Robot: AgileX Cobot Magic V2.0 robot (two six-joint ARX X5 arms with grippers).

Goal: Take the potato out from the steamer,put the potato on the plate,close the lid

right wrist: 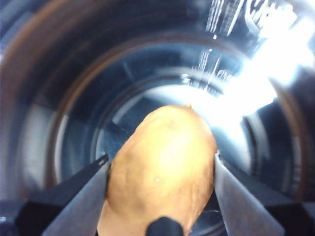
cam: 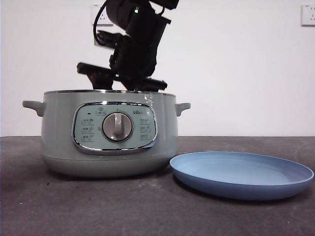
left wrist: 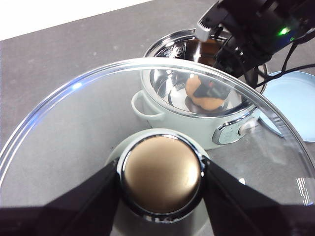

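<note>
- My right fingers (right wrist: pixel 160 167) are clenched on the potato (right wrist: pixel 162 167), one finger pressed on each side of it, down inside the steamer (cam: pixel 108 135).
- In the right wrist view the potato is golden-brown and fills the middle, with the shiny metal pot wall curving round it.
- My left fingers (left wrist: pixel 160 179) are clamped on the knob (left wrist: pixel 161 173) of the lid (left wrist: pixel 74 132), holding the glass lid up in the air, well apart from the steamer.
- Through the glass, the left wrist view shows the open steamer with my right arm (left wrist: pixel 251 29) reaching into it and the orange potato between its fingers.
- In the front view the pale green steamer stands on the dark counter (cam: pixel 49 206), dial facing forward, with the black arm coming down into its open top.
- The light blue plate (cam: pixel 241 174) lies on the counter just beside the steamer, with nothing on it.
</note>
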